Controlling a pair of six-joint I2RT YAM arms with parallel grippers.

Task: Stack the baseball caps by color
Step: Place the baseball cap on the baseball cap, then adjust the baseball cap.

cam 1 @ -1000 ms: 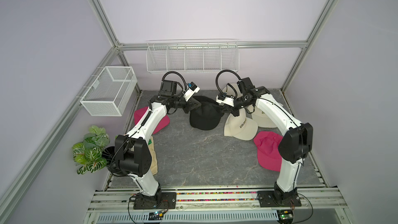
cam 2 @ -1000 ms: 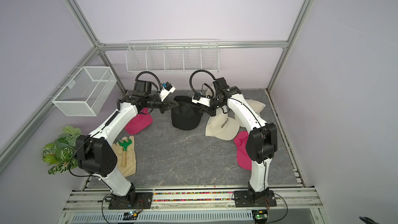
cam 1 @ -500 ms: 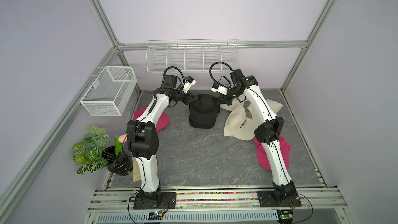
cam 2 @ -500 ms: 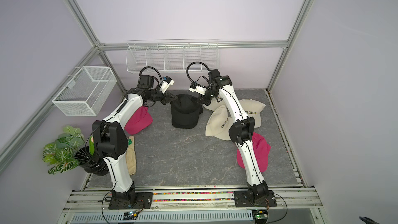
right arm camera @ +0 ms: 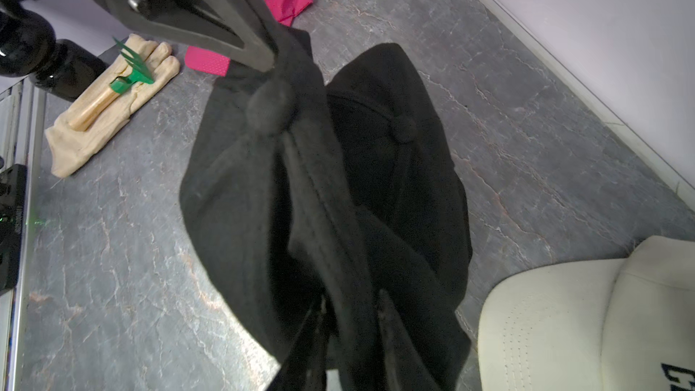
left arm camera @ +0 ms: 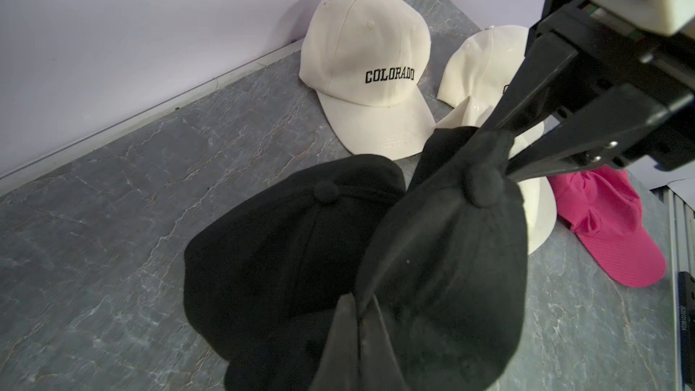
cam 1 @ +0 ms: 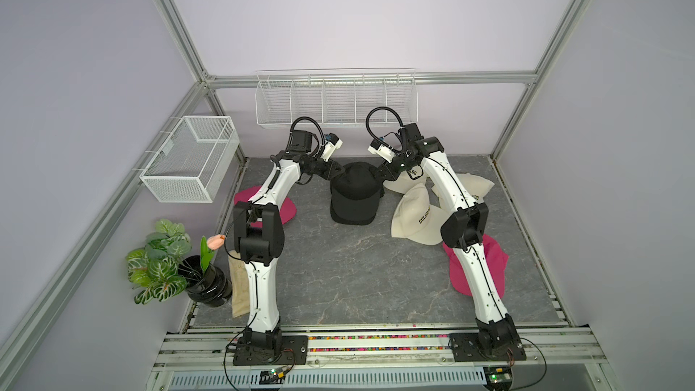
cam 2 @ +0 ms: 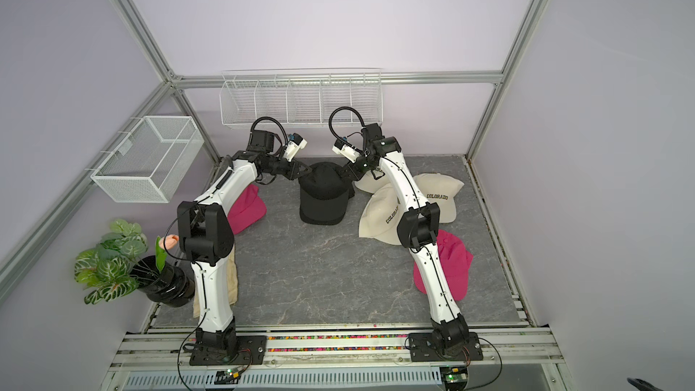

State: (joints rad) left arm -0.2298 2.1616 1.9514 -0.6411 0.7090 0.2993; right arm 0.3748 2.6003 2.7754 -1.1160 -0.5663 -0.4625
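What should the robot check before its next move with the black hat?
1. Left gripper pinching the lifted black fabric cap: ok.
2. Right gripper holding it too: cannot tell.
3. Lifted cap over the other black cap on the grey stone-look table: ok.
4. Two magenta pink fabric caps together: not ok, far apart.
5. Cream COLORADO-lettered fabric caps stacked: not ok, spread out.
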